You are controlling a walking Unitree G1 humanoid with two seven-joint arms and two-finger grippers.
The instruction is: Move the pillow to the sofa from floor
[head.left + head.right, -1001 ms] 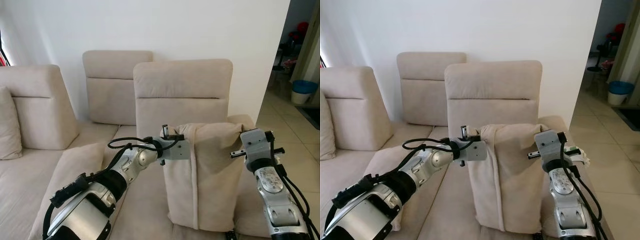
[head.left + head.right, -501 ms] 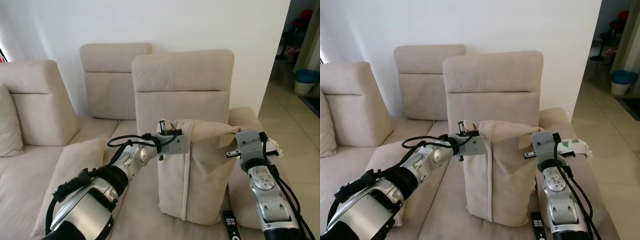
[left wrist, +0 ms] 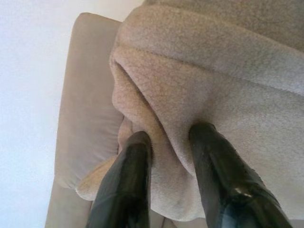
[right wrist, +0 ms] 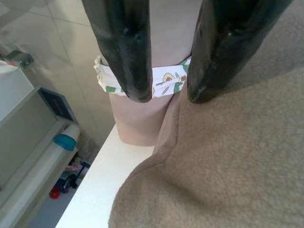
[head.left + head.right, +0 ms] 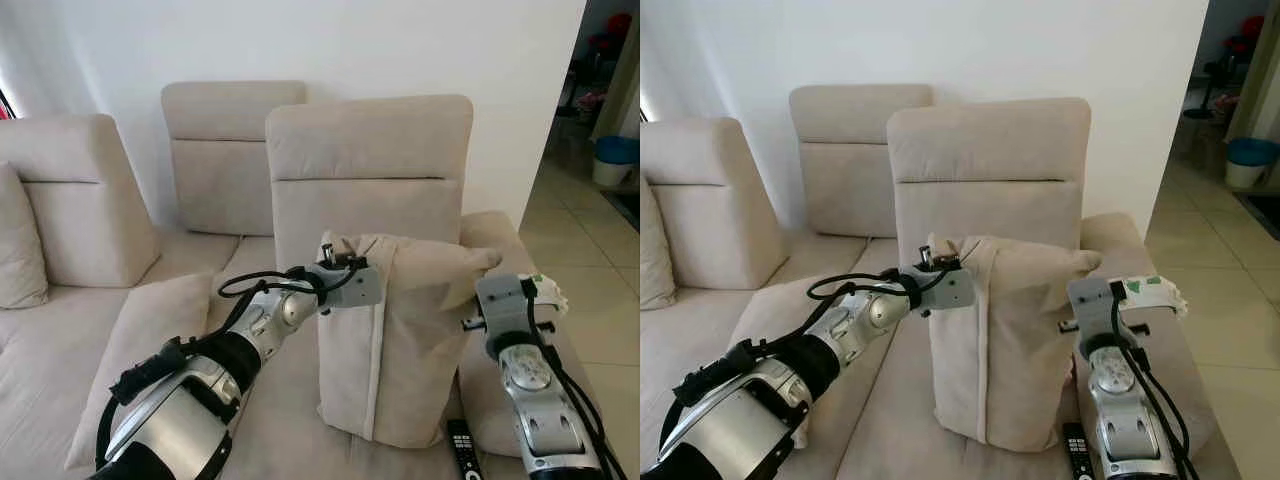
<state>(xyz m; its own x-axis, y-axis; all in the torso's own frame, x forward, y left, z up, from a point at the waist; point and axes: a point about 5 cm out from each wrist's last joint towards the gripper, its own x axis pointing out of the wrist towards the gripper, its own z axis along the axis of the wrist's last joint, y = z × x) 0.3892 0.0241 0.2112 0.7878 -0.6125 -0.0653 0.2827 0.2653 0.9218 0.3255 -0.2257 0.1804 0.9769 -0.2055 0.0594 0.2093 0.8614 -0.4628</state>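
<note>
- My landmark is the big beige fabric sofa (image 5: 90,330). It fills the room's corner against a plain white wall (image 5: 330,40), with tall padded backrests behind the seat. Off the sofa's right end, pale tiled floor (image 5: 590,250) runs to a doorway where a blue bin (image 5: 612,160) stands.
- The task's thing, a large beige fleece pillow (image 5: 395,340), stands upright on the sofa seat in front of the nearest backrest, its bottom edge on the cushion. I judge it is already off the floor and being steadied so it leans back and does not topple forward.
- A flatter beige cushion (image 5: 145,345) lies on the seat to the pillow's left, under my left arm.
- My left gripper (image 3: 171,156) is at the pillow's upper left corner. The wrist view shows its two black fingers (image 3: 126,180) pinched on a fold of the fleece, so I have hold of it there.
- My right gripper (image 4: 168,71) sits just off the pillow's upper right corner; its fingers are parted with nothing between them, the fleece lying beside them.
- A small black remote control (image 5: 462,448) lies on the seat by the pillow's lower right corner. I would avoid it when letting go.
</note>
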